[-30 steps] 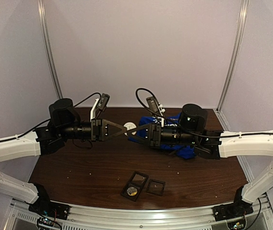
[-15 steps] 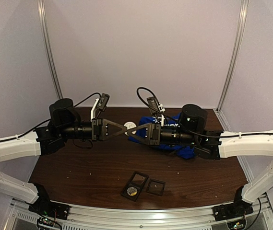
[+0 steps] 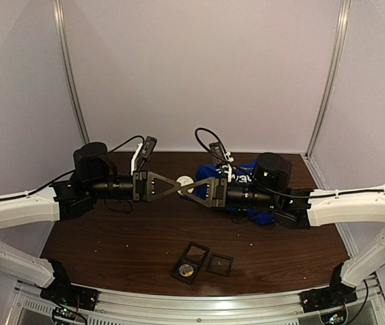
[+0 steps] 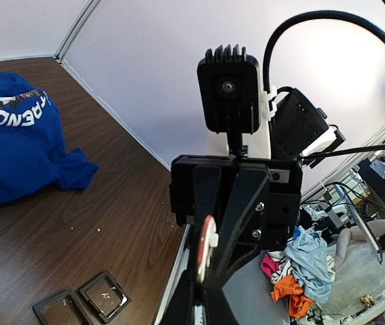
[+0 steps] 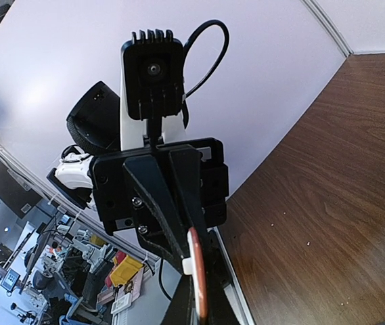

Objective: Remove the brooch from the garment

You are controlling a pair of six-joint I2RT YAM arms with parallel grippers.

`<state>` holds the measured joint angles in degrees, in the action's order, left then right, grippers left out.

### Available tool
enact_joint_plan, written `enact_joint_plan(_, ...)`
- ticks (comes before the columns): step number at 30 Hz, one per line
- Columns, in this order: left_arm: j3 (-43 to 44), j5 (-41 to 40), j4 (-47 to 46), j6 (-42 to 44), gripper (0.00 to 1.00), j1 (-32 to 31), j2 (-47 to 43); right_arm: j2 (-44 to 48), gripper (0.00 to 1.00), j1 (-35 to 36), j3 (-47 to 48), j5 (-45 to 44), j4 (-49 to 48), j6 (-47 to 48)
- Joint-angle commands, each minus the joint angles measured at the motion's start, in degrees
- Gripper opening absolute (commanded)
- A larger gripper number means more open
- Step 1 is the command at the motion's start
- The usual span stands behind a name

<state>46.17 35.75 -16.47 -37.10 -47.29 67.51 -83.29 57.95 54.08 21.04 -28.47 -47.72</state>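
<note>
Both tools, the left tool and the right tool, were clamped tip to tip on the brooch above the surface, well apart from the garment lying far right; removal was judged complete, with only set-down outstanding.

1. Above mid-table: the left gripper and right gripper meet tip to tip, both clamped on the brooch. You have no way between them.
2. Far right: the blue T-shirt is heaped beneath the right arm.
3. Near centre: two small black boxes sit side by side.
4. Left half of the table: open wood for your passage.
</note>
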Motion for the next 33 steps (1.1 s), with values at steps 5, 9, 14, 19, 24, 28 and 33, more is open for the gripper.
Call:
enact_joint_plan(5, -2.1, 0.5, -6.3, -1.5, 0.00, -0.5, -2.9, 0.6, 0.02, -4.6, -3.6, -11.9, 4.3, -3.1)
enact_joint_plan(9, -2.7, 0.3, -8.4, -2.9, 0.00, -0.5, -2.9, 0.7, 0.02, -4.9, -4.0, -12.1, 4.7, -3.7)
enact_joint_plan(14, -3.6, -1.0, -9.5, -3.5, 0.00, -0.5, -3.5, 1.3, 0.02, -5.1, -5.1, -13.1, 4.7, -4.5)
enact_joint_plan(19, -3.8, -3.5, -8.8, -3.8, 0.00, -0.4, -4.3, 2.4, 0.02, -5.2, -6.1, -14.4, 4.8, -4.7)
enact_joint_plan(24, -4.3, -4.8, -8.9, -4.1, 0.00, -0.5, -4.8, 2.6, 0.02, -5.3, -6.3, -15.0, 5.7, -4.8)
enact_joint_plan(28, -4.5, -4.8, -9.4, -4.2, 0.00, -0.4, -5.1, 2.4, 0.02, -5.4, -6.2, -15.3, 6.9, -5.4)
enact_joint_plan(33, -4.9, -3.3, -10.6, -4.1, 0.00, -0.4, -5.4, 1.6, 0.00, -6.0, -5.7, -16.3, 9.9, -7.2)
